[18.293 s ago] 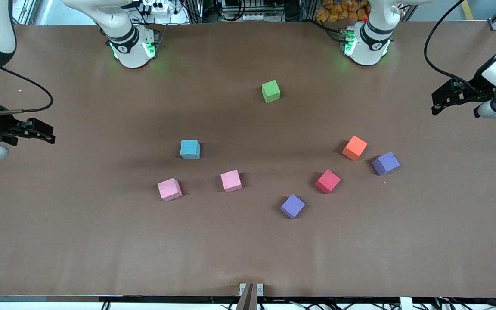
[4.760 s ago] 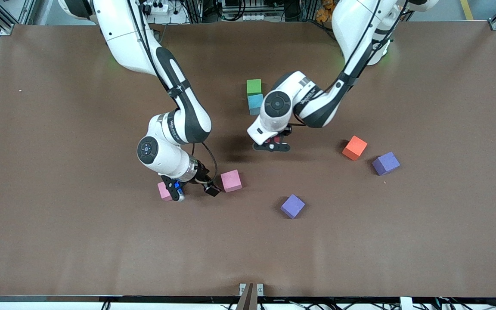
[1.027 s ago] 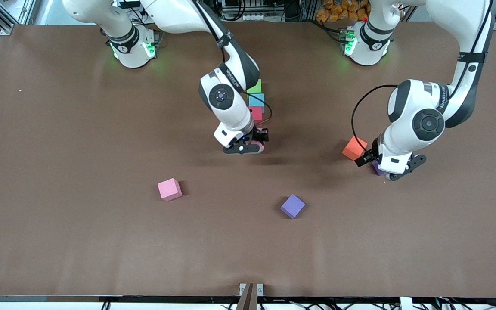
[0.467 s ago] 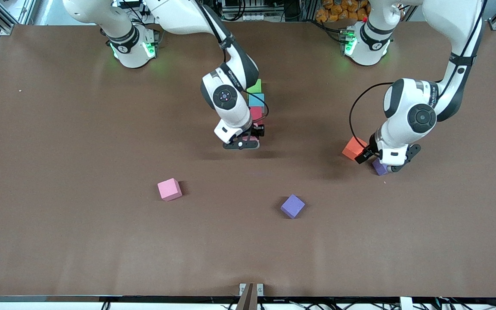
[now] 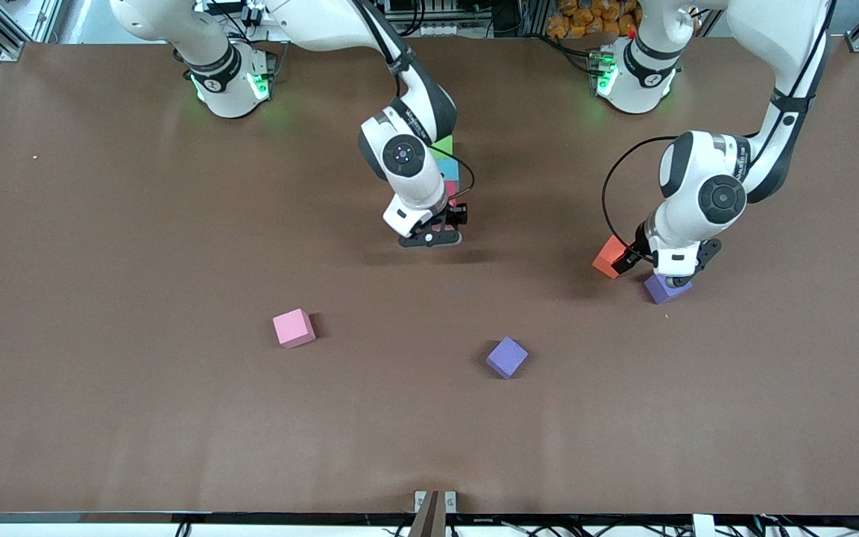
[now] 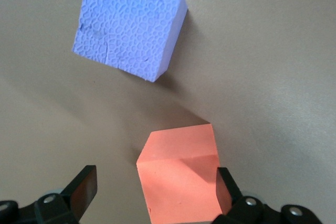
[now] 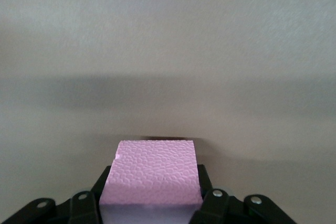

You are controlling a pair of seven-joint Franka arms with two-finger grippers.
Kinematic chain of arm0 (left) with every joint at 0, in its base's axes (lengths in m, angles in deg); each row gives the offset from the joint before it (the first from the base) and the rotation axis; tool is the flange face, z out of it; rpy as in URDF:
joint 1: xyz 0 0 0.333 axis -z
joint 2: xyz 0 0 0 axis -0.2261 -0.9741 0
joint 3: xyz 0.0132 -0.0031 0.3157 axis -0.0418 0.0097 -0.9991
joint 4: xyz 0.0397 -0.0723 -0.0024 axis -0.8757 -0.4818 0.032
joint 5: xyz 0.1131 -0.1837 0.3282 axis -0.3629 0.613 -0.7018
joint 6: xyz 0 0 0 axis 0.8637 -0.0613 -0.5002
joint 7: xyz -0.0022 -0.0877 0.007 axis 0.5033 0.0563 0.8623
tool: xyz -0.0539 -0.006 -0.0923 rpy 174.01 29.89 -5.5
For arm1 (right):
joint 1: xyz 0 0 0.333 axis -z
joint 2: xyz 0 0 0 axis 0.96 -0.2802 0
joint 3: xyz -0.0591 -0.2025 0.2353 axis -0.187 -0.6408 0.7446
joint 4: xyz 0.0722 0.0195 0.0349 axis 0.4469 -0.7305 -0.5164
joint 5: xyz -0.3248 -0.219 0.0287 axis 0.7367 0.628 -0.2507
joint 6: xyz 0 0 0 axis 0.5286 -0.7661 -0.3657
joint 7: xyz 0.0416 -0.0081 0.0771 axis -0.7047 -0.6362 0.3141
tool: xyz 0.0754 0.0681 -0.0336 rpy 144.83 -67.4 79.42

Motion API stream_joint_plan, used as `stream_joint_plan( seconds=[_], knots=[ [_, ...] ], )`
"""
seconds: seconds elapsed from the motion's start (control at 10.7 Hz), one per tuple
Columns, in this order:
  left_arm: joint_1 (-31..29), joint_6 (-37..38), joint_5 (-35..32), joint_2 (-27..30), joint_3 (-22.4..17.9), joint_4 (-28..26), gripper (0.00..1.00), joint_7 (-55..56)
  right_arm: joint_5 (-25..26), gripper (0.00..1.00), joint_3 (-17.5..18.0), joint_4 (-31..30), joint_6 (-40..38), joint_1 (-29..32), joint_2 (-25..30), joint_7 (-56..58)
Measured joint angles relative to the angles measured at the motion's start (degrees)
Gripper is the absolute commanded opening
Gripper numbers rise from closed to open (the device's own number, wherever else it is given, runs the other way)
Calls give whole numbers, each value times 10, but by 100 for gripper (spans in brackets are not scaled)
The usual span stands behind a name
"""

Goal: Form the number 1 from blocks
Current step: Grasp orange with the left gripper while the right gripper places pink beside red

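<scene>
A green block (image 5: pixel 444 146), a light blue block (image 5: pixel 450 171) and a red block (image 5: pixel 451 189) form a short column at the table's middle, partly hidden by the right arm. My right gripper (image 5: pixel 435 228) (image 7: pixel 152 195) is shut on a pink block (image 7: pixel 152 174) at the column's camera-side end, close to the red block. My left gripper (image 5: pixel 632 262) (image 6: pixel 156 190) is open and low around the orange block (image 5: pixel 607 256) (image 6: pixel 181 177), one finger close to its side. A purple block (image 5: pixel 666 289) (image 6: pixel 128 24) lies just beside it.
A second pink block (image 5: pixel 294 328) and a second purple block (image 5: pixel 506 357) lie loose, nearer the front camera than the column. The brown tabletop (image 5: pixel 139 418) stretches wide around them.
My right gripper has carried the pink block away from the front camera, up to the red block. My left gripper has shifted off the purple block and come down around the orange one.
</scene>
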Motion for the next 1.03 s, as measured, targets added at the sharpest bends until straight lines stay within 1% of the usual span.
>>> stream_joint_plan(
  seconds=[0.09,0.19,0.56,0.75,0.93,1.03],
  knots=[
    [0,-3,0,0,1,-1,100,4,0,94,0,-1,0,-4,0,-4],
    [0,-5,0,0,1,-1,100,5,0,100,0,-2,0,-6,-1,-5],
    [1,-20,11,-1,3,0,100,9,0,100,-7,-7,8,2,7,-16],
    [5,-34,13,-10,3,-1,100,19,0,100,-11,-9,7,35,40,-20],
    [7,-46,13,-24,4,-1,100,23,1,100,-13,-23,-1,90,83,-18],
    [7,-53,13,-32,4,-1,87,24,11,100,-13,-31,-3,118,101,-11]
  ],
)
